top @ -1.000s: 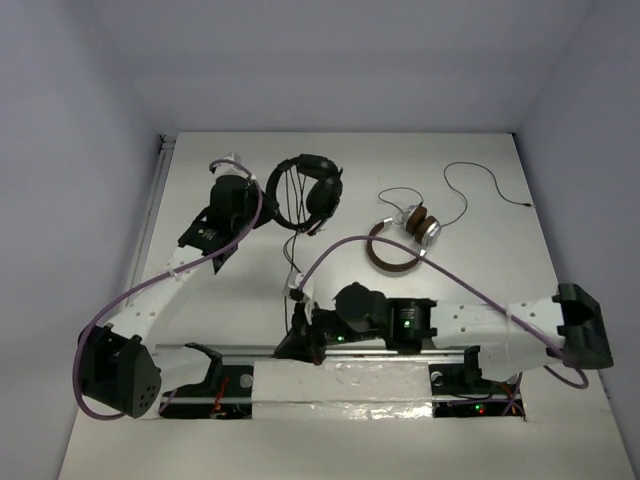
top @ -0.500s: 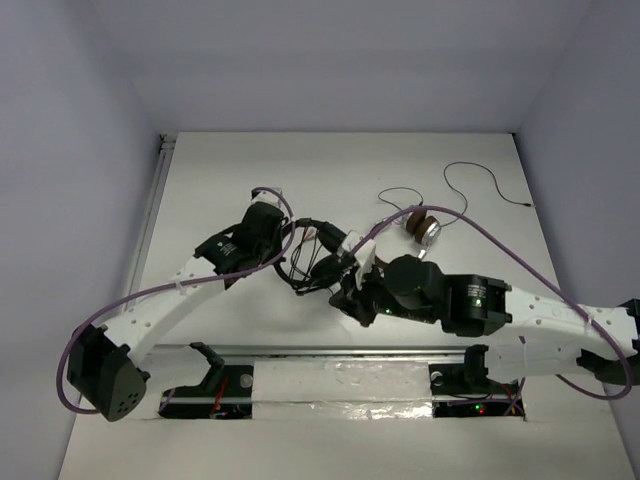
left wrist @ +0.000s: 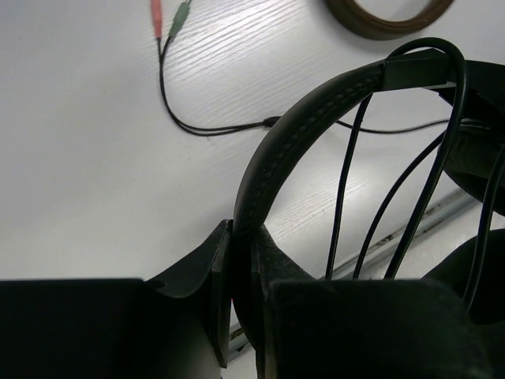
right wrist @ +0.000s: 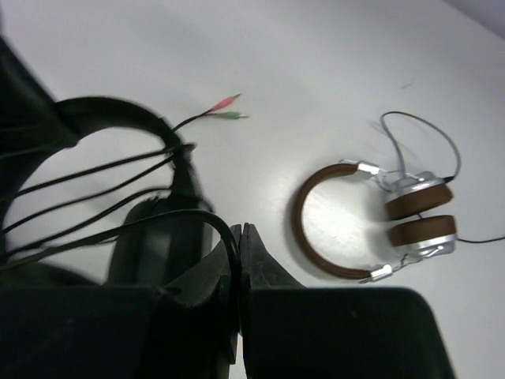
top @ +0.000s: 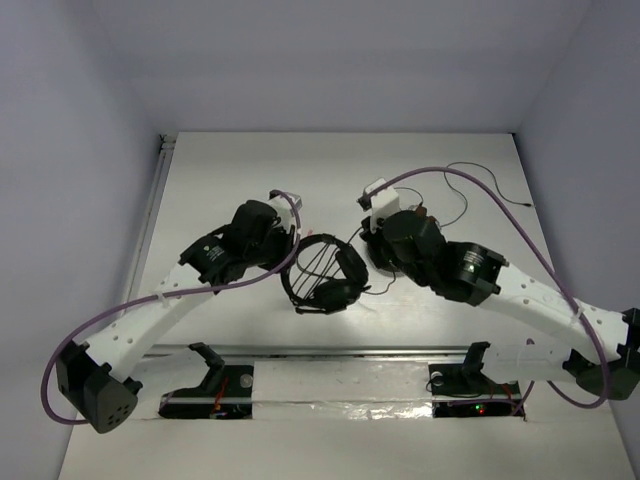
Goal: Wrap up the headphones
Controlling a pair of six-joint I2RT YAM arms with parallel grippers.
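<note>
The flat white table [top: 200,170] is closed in by grey walls [top: 80,150] on three sides. The big black padded headphones [top: 335,293] are held near the middle of it, well apart from the left edge and the back edge, and bare white top is seen there. Their curved band is squeezed tight by the left gripper [top: 288,254]. Near them on the right, the smaller brown-banded headphones with silver cups [right wrist: 422,230] are laid flat. Strands of the thin black cable [left wrist: 207,132] are stretched across the black band, and one strand is pinched by the right gripper [right wrist: 239,237]. The little pink and green plugs [left wrist: 158,14] are seen lying on the table.
</note>
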